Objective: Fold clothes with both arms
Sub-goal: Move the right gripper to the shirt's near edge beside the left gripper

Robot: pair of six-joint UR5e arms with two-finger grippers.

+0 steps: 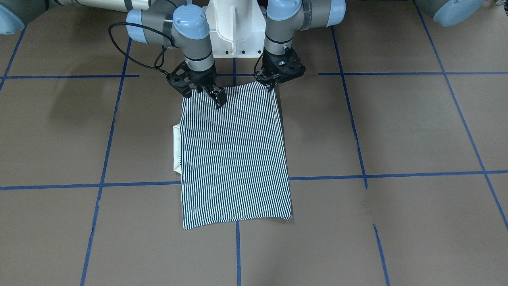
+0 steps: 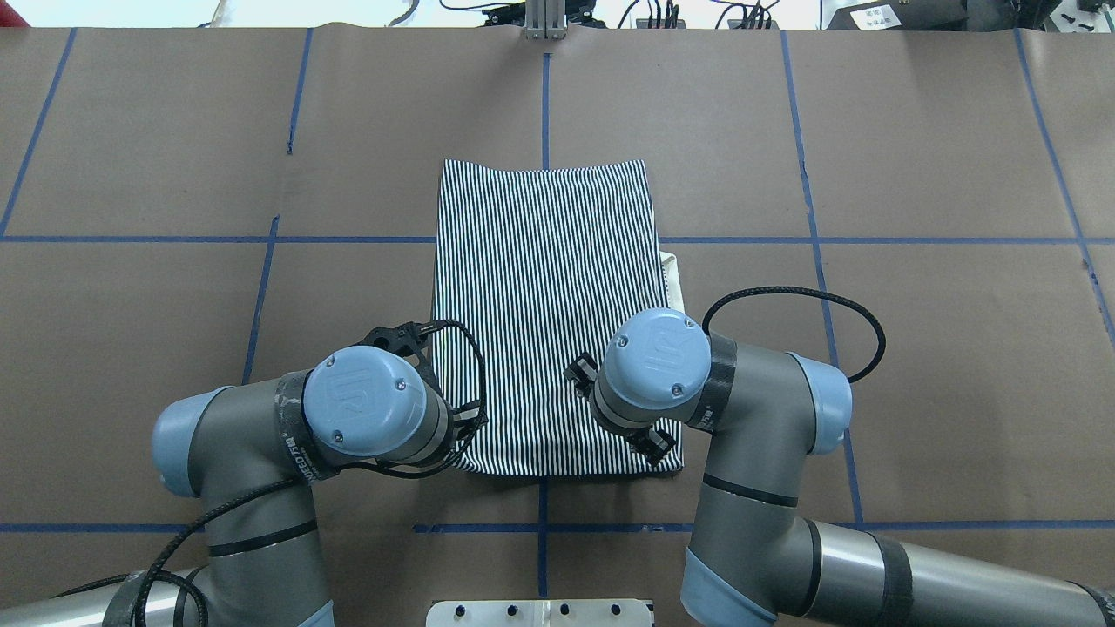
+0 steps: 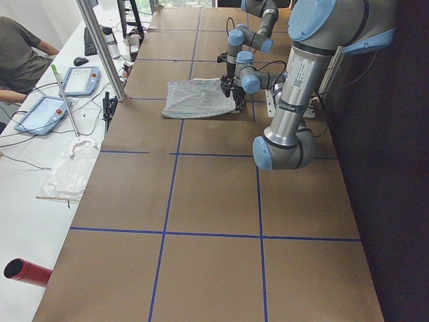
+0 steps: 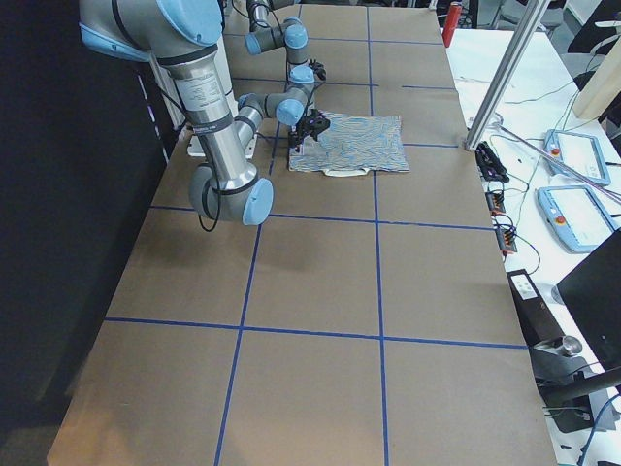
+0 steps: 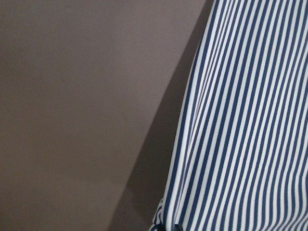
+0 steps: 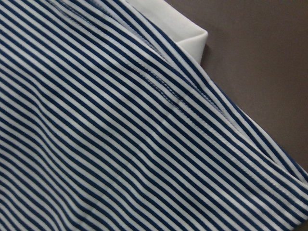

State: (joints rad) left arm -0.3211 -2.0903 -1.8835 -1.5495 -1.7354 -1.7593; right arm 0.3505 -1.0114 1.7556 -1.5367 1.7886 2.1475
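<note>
Shirt folded – "UR" logo on left arm, right arm caps.

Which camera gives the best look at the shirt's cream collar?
The right wrist view: the collar sits close and large, poking out from under the striped shirt. The front-facing and overhead views show only a thin cream sliver at the shirt's edge; the left wrist view shows none.

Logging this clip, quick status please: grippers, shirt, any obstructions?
Left gripper apparently shut on polo shirt, robot-side corner. Right gripper open over same edge. Shirt folded flat, collar peeking out. No obstruction seen.
</note>
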